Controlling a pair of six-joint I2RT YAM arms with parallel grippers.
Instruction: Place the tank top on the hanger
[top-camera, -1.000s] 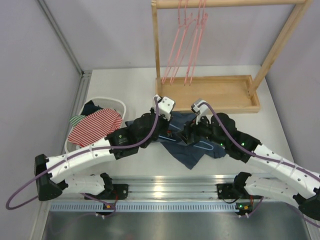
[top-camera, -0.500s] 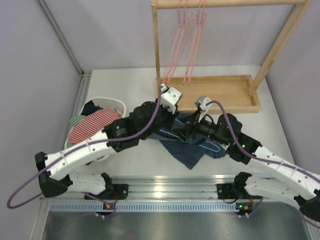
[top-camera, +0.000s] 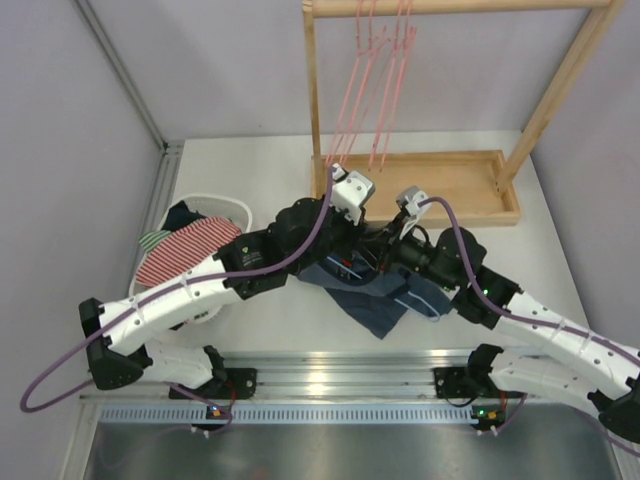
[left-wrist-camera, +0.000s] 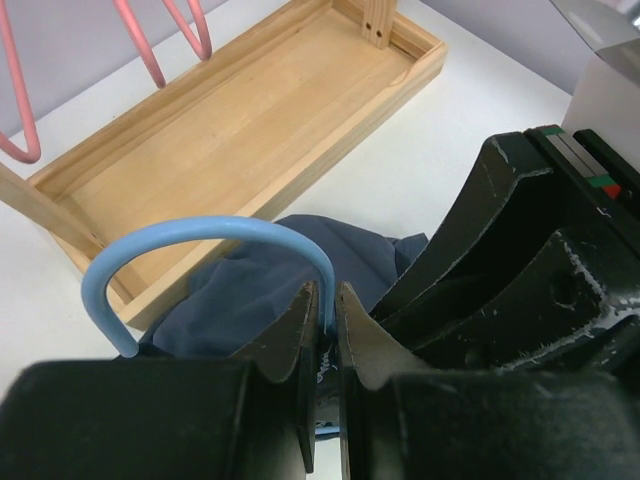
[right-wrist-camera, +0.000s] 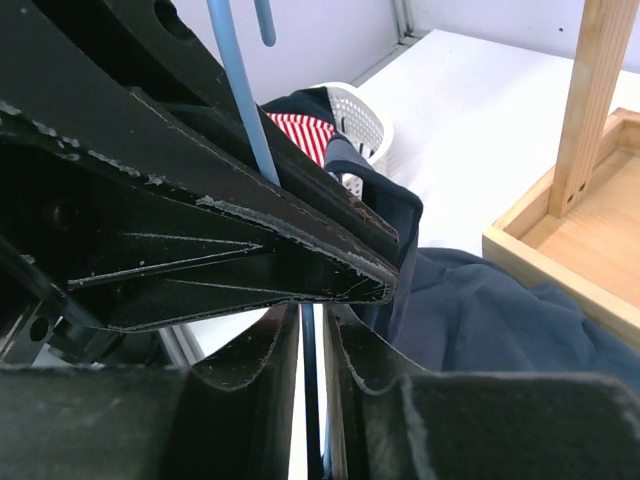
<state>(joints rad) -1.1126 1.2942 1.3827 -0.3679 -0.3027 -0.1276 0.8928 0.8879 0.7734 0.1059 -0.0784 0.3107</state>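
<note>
Bright, even light casts soft shadows, with glare on the metal rail (top-camera: 318, 384) (wrist views blur close up).

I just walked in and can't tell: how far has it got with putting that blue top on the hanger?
Roughly midway. Done: the left gripper has the light-blue hanger clamped just below its hook. In hand: the right gripper seems to pinch the hanger too, with the tank top mostly bunched on the table. Left: working the hanger inside; no shoulder visibly sits on it yet.
</note>
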